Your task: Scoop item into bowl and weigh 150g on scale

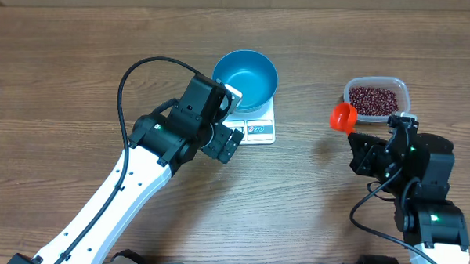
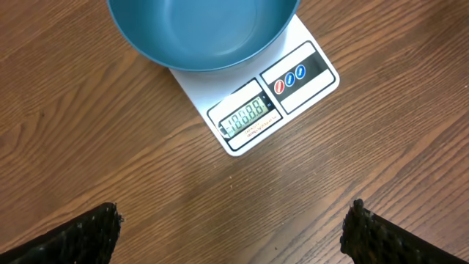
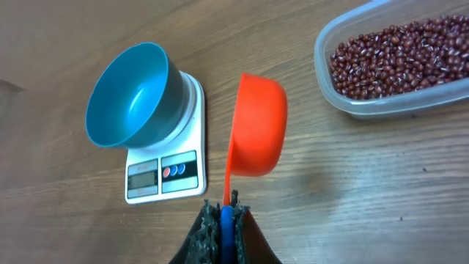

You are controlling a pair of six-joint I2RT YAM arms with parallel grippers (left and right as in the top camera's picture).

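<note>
Bowl (image 1: 245, 80) sits on the scale (image 1: 258, 131) ready for weighing, left gripper (image 2: 231, 229) wide open beside it, right gripper (image 3: 223, 220) clamping the orange scoop (image 3: 256, 125) (probably empty) near the beans (image 3: 396, 59).

Empty blue bowl (image 1: 245, 79), upright on white scale (image 1: 258, 131) — red-brown beans (image 1: 373, 100) in clear tub (image 1: 403, 95), well apart

The bowl (image 1: 245, 79) stands on the scale (image 1: 258, 131) and covers most of it; its mouth is free from above. At the scale's left edge the left gripper (image 1: 234, 120), jaws wide apart, blocks that side. Right of the scale the table (image 1: 303, 189) is bare up to the orange scoop (image 1: 344, 117), clamped in the right gripper (image 3: 226, 213).
</note>
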